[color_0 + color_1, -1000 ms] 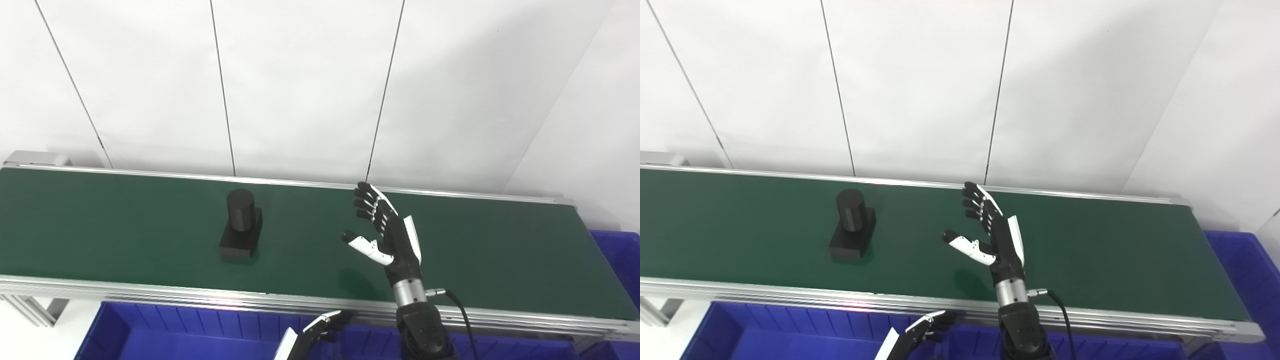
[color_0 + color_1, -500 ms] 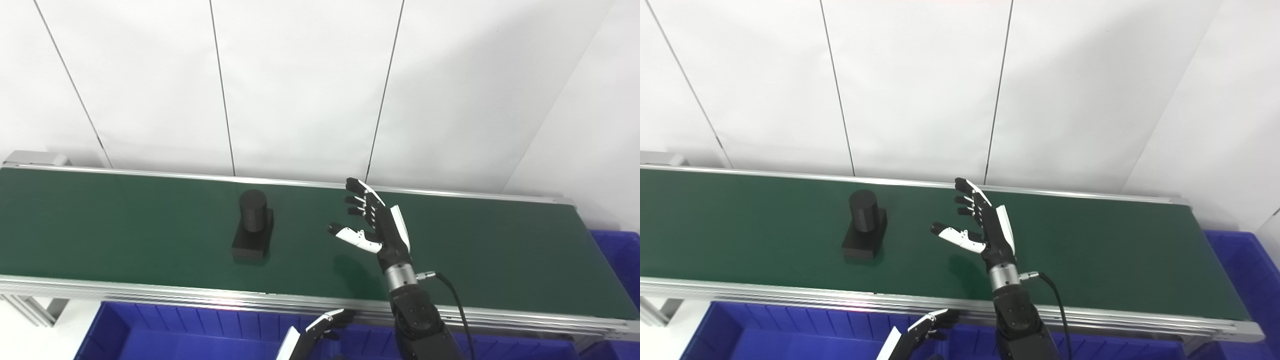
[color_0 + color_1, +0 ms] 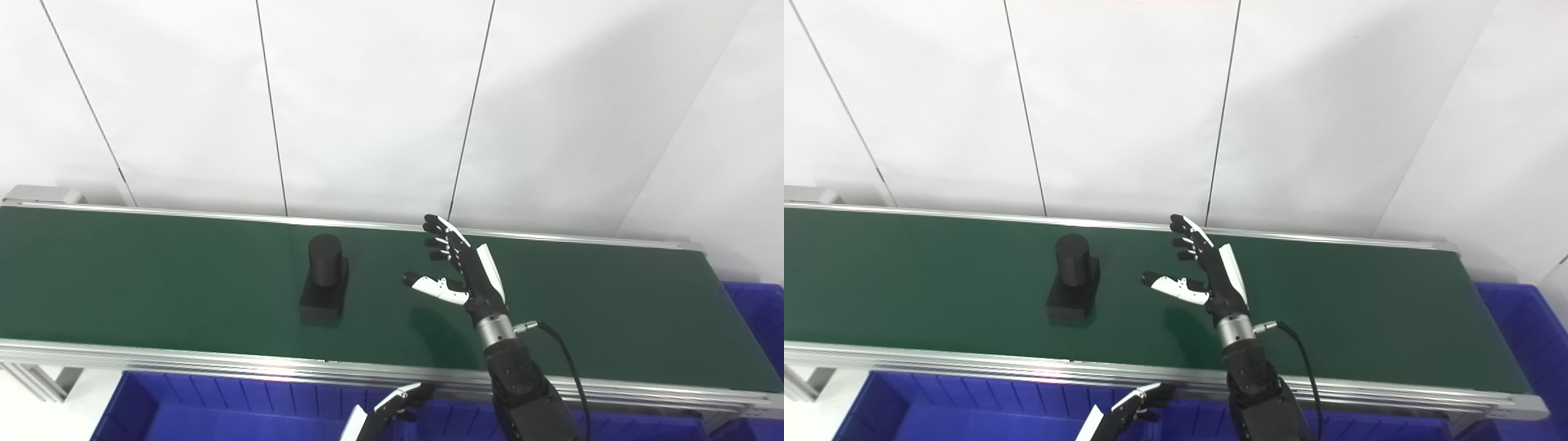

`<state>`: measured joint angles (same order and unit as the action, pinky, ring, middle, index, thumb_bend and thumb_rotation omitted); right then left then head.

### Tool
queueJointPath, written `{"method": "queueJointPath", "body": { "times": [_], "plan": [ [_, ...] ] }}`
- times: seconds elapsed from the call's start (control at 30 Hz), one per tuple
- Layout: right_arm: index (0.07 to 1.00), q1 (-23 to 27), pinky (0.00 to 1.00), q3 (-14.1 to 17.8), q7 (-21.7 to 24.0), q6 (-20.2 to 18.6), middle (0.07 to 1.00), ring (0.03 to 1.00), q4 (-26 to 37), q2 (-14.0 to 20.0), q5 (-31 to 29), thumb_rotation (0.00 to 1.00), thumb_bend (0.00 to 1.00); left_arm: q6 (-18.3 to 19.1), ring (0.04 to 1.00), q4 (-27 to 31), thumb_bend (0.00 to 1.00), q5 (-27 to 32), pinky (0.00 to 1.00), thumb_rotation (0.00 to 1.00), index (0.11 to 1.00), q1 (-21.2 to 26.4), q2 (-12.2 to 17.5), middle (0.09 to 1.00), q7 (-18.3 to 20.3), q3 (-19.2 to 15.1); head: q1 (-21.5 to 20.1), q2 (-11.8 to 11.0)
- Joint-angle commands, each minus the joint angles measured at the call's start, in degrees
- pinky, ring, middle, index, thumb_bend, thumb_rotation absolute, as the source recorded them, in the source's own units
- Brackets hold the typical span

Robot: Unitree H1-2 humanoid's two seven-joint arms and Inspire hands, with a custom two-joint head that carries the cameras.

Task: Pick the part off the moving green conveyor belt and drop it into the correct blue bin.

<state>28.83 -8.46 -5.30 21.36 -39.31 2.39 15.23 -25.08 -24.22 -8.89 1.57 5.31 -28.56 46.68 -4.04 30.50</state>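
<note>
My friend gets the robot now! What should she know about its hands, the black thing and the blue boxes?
Right hand: open, empty, raised over the green conveyor belt, to the right of the part.
Left hand: low by the near blue plastic bin; open or shut is unclear.
Black part, a cylinder on a square base: upright on the belt, untouched.
Done: nothing grasped.
Left: grab the part, drop it in the correct bin.

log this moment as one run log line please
stage: pre-grasp | part: upright on belt, not held | right hand: open above belt, right of part | left hand: low over bin
</note>
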Motion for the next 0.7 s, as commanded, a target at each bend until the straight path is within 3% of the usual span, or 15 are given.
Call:
{"method": "queueJointPath", "body": {
  "times": [0.0,0.4,0.53,0.67],
  "plan": [
    [0.897,3.5,0.70,-0.2,-0.1,0.1,0.872,0.801,1.7,0.4,0.7,0.56,0.96,-1.8,0.774,1.6,0.79,-1.1,0.70,0.98,0.793,0.5,-0.3,0.792,-1.4,0.6,0.1,0.1],
    [0.899,5.3,0.68,-0.3,-1.5,-3.6,0.881,0.805,0.6,1.3,4.3,0.39,0.90,-1.8,0.772,2.1,0.79,-1.2,0.70,0.98,0.789,0.6,-0.3,0.790,-2.6,2.0,0.2,0.3],
    [0.913,6.0,0.71,-1.4,-2.3,-9.8,0.913,0.845,1.1,1.9,8.0,0.47,0.95,-1.8,0.770,2.1,0.79,-0.9,0.70,0.97,0.787,0.5,-0.6,0.788,-2.3,2.0,0.3,0.4],
    [0.920,6.6,0.73,-1.4,-1.6,-13.4,0.934,0.867,1.7,2.1,8.3,0.46,0.95,-1.8,0.766,2.6,0.79,-1.0,0.69,0.96,0.784,0.3,-0.9,0.786,-2.7,2.3,0.3,0.8]
  ]
}}
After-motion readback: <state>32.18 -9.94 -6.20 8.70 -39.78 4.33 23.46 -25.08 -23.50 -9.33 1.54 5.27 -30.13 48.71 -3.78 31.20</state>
